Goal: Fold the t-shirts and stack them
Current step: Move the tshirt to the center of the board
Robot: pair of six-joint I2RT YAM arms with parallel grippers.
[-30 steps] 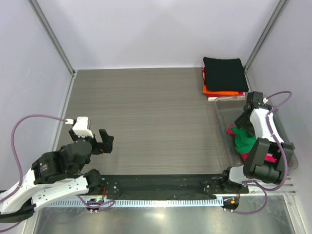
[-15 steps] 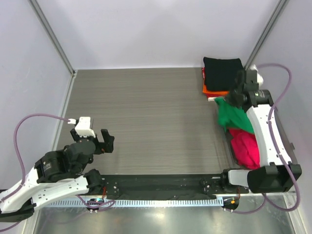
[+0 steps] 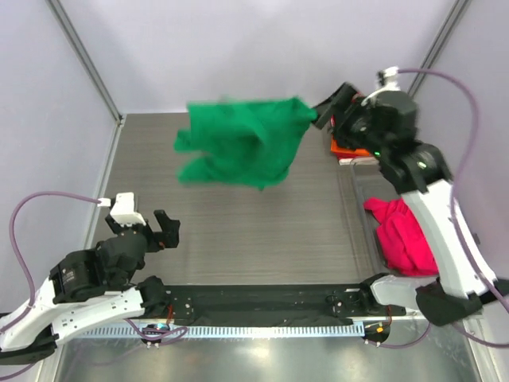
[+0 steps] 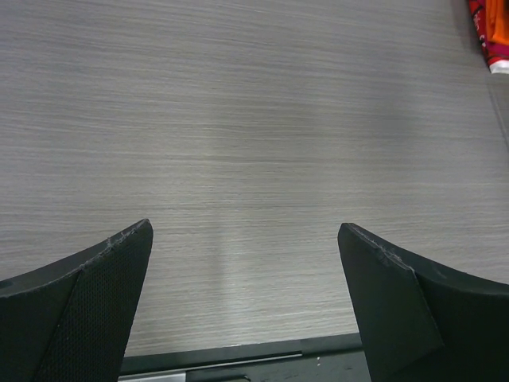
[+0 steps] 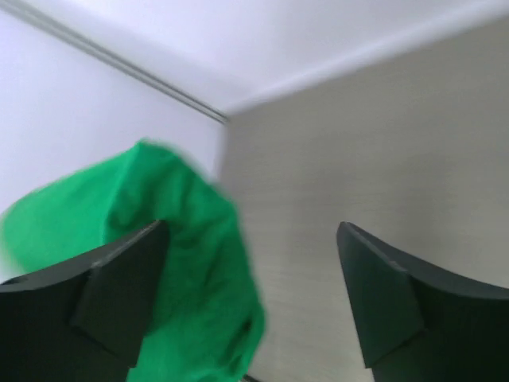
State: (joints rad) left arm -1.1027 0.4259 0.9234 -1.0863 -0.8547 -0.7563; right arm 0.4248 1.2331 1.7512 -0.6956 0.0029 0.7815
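Observation:
A bright green t-shirt (image 3: 238,143) hangs blurred in the air over the far middle of the table, spread leftward. Its right tip reaches my right gripper (image 3: 324,111), which is raised near the back right corner. In the right wrist view that gripper (image 5: 253,229) is open, with the green t-shirt (image 5: 183,270) beside and beyond the left finger and not pinched. A magenta-pink t-shirt (image 3: 402,239) lies crumpled at the right. The folded stack's orange edge (image 3: 347,150) shows under the right arm. My left gripper (image 3: 165,229) (image 4: 245,231) is open over bare table.
A clear plastic bin (image 3: 359,177) holding the pink shirt stands along the right edge. White walls with metal posts close the back and sides. The corner of the folded stack (image 4: 493,32) shows at the top right of the left wrist view.
My right arm swung up and left out of the bin with the green t-shirt, then opened. The shirt now flies out left over the table. The left arm barely moved.

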